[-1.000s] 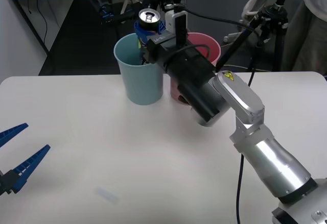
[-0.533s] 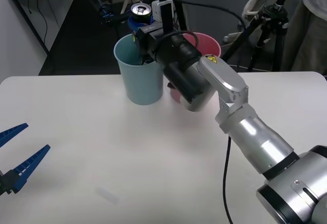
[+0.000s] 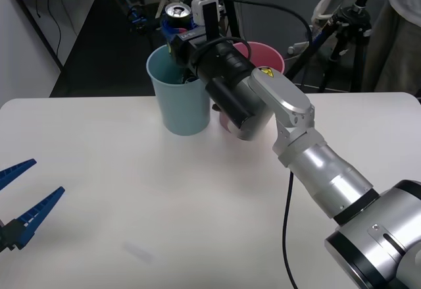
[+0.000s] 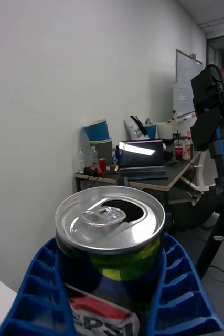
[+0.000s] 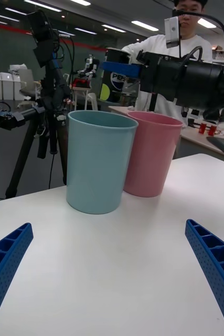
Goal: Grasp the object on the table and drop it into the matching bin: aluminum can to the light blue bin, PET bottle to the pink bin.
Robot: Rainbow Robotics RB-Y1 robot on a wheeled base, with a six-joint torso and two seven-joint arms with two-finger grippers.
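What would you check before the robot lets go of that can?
1. Right gripper shut on the can: no, already opening.
2. Can upright, tab end up: ok.
3. Can above the light blue bin, not the pink bin: ok in the front view, near the far rim.
4. Can centred over the opening: cannot tell.
5. Blue bin standing upright on the table: ok.
6. Left gripper open, well above the near left edge, away from the bins: ok.
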